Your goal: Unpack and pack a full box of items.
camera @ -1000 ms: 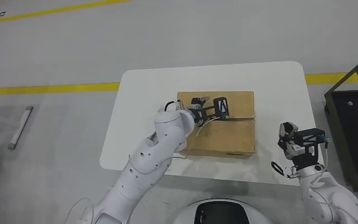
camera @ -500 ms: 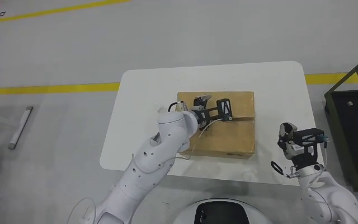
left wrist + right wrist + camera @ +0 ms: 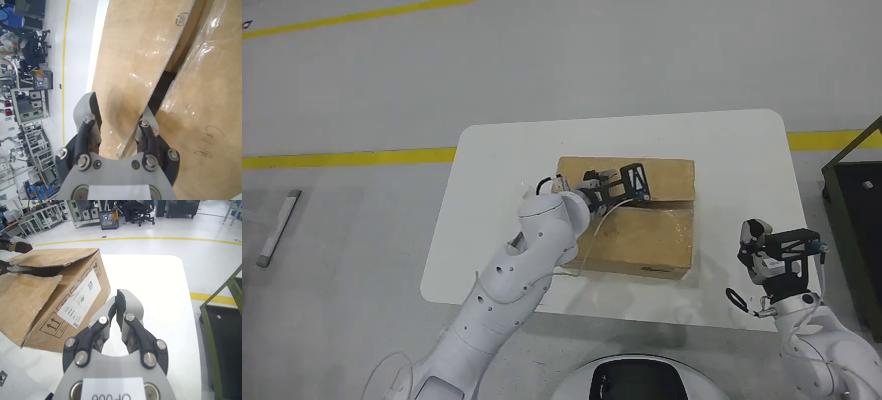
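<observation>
Plainly our left gripper [image 3: 121,106] is the nearer: open, it straddles the far flap [image 3: 132,56] of the box [image 3: 642,245] on the counter [image 3: 492,220], one finger [image 3: 150,118] under the flap's long seam edge. Our right gripper [image 3: 118,306], closed and empty, hangs off the box's short side.

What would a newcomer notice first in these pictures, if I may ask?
The box on the table stands out, its far flap raised, with the left hand astride the flap's edge, one finger under it. The right hand hovers shut beside the box.
</observation>
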`<action>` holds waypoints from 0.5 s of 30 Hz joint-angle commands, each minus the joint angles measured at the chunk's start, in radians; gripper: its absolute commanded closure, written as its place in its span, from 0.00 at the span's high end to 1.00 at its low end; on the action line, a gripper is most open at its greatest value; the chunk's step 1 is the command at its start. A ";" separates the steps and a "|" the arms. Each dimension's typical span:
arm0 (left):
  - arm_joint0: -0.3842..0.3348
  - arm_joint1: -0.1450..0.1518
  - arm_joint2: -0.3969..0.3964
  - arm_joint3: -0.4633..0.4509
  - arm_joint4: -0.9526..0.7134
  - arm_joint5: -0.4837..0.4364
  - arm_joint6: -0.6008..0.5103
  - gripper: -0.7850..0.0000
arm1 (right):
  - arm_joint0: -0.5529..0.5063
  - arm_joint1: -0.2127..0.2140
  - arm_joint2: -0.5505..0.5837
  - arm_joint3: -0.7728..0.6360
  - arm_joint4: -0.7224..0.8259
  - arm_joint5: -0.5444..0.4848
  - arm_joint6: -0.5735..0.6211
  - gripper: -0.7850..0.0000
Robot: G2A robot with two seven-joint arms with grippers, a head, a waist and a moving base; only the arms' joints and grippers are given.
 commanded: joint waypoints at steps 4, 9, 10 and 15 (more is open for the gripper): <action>0.012 0.004 -0.024 -0.033 -0.003 -0.018 -0.001 0.00 | 0.004 0.000 -0.003 0.001 -0.002 0.000 0.003 0.05; 0.040 0.011 -0.054 -0.099 -0.043 -0.075 -0.031 0.00 | 0.006 0.000 -0.004 0.000 -0.001 0.000 0.004 0.04; 0.047 0.013 -0.058 -0.116 -0.054 -0.097 -0.042 0.00 | 0.006 -0.001 -0.004 0.000 -0.001 0.000 0.004 0.04; 0.086 0.023 -0.098 -0.202 -0.112 -0.154 -0.112 0.00 | 0.007 -0.001 -0.004 0.003 -0.004 -0.001 0.004 0.00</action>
